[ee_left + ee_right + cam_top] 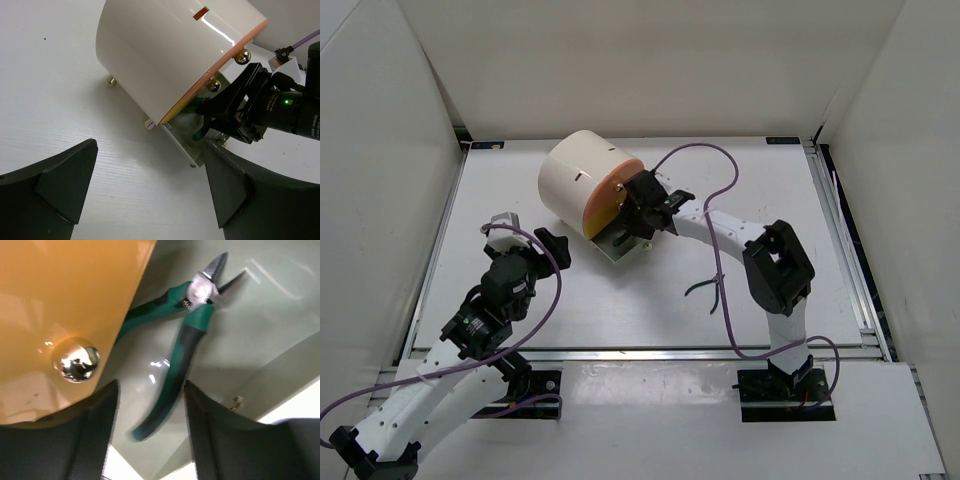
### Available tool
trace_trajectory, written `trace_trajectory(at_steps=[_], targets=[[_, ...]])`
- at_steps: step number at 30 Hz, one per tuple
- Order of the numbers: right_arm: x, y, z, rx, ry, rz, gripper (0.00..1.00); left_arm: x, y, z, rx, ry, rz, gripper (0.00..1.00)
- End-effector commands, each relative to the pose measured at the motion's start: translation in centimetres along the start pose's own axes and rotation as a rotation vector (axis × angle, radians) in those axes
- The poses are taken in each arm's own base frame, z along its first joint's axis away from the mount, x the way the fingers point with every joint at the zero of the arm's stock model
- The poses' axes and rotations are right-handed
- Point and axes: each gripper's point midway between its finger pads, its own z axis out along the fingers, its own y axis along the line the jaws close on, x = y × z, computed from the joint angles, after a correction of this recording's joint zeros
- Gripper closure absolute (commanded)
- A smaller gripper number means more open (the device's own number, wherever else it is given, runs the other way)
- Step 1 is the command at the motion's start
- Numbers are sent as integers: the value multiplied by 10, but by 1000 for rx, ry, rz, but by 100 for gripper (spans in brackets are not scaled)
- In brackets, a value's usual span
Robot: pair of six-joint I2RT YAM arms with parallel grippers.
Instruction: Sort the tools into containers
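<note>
Lying in the pulled-out grey-green drawer (260,315), upper middle of the right wrist view: green-handled cutters (192,322).
One handle slips partly out of sight under the cabinet's peach-orange face (70,285); the other's tip blurs between the right gripper's (151,385) spread fingers. The left gripper (150,145) gapes empty over the worktop (55,80).

Green-handled cutters (192,322), handles apart, in the open grey-green drawer (270,325).
</note>
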Motion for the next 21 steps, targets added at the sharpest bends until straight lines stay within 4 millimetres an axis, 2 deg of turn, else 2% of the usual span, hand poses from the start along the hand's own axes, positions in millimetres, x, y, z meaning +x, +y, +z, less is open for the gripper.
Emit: trace_trajectory(at_steps=[1, 6, 7, 8, 10, 11, 12, 14, 16, 17, 19, 20, 21], targets=[[-24, 28, -25, -87, -94, 3, 37, -4, -1, -1, 3, -3, -5, 2], [-50, 24, -52, -72, -155, -12, 34, -6, -3, -1, 8, -5, -4, 2], [-61, 28, -69, -91, -188, -11, 34, -6, -3, -1, 7, -5, -3, 2], [-73, 19, -77, -71, -222, -22, 34, -6, -3, -1, 8, -6, -4, 3], [-82, 10, -95, -45, -249, -55, 35, -5, -4, 1, 9, -5, -3, 2], [-91, 3, -111, -40, -270, -59, 37, -7, -4, 1, 9, -8, -5, 2], [-94, -13, -116, 0, -266, -79, 37, -8, -5, 1, 10, -12, -7, 2], [-80, -54, -126, 84, -207, -95, 40, -10, -6, 0, 16, -14, 0, 2], [-64, -84, -133, 124, -148, -98, 42, -13, -6, -1, 15, -21, 0, 2], [-48, -111, -139, 159, -121, -97, 43, -16, -6, -1, 14, -27, 3, 2], [-28, -137, -144, 192, -87, -106, 44, -17, -7, -1, 18, -31, 5, 2], [-10, -160, -146, 224, -53, -112, 44, -18, -8, -1, 19, -33, 4, 2], [-1, -171, -145, 238, -25, -98, 44, -17, -8, -1, 20, -28, 8, 2]])
